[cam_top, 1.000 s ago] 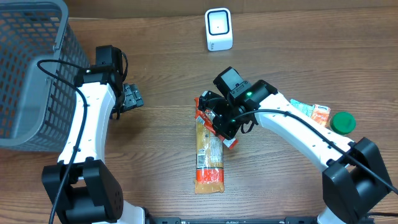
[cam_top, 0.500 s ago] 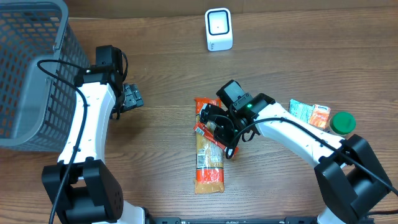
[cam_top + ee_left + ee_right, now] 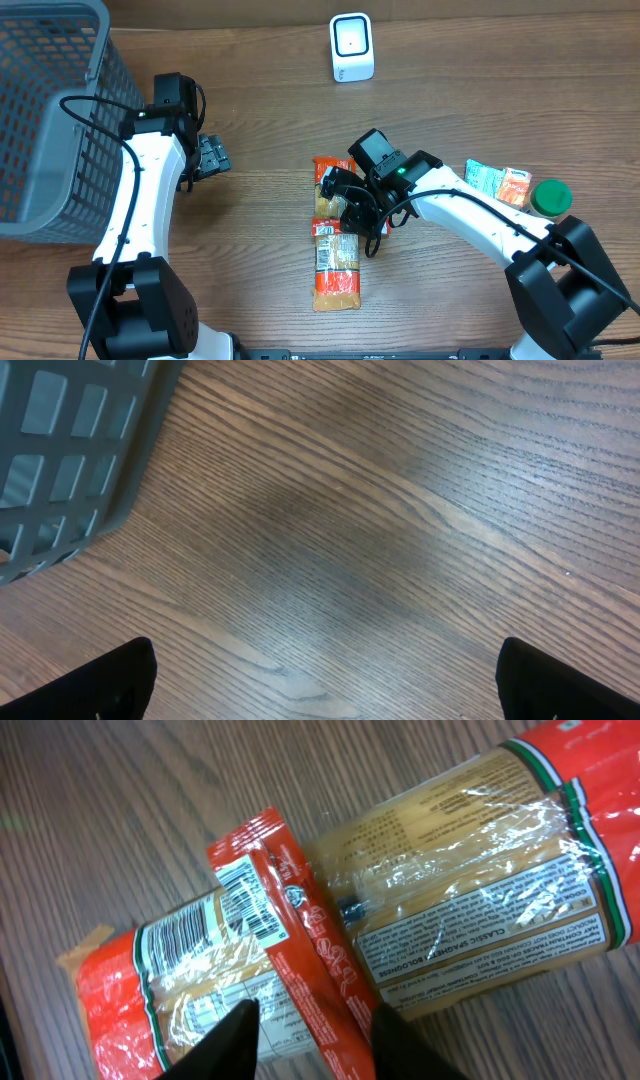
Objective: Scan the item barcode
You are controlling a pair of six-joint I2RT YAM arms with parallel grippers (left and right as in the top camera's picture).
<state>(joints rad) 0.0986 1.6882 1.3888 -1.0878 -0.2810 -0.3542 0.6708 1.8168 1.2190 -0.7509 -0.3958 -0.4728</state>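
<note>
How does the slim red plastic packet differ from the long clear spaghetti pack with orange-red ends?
The slim red plastic packet is far shorter and narrower than the long clear spaghetti pack. The packet is opaque red; the pack is clear in the middle, showing the pasta. The packet lies crosswise on top of the pack, while the pack rests directly on the wooden table. Both are sealed wrappers lying flat.

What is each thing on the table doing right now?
Long orange-and-clear spaghetti packet: lying flat.
Small red foil packet: lying across the spaghetti.
Right gripper: open, straddling the red packet.
Left gripper: open, empty.
Grey plastic mesh basket: upright.
White box-shaped scanner: standing upright.
Green-lidded container: lid on.
</note>
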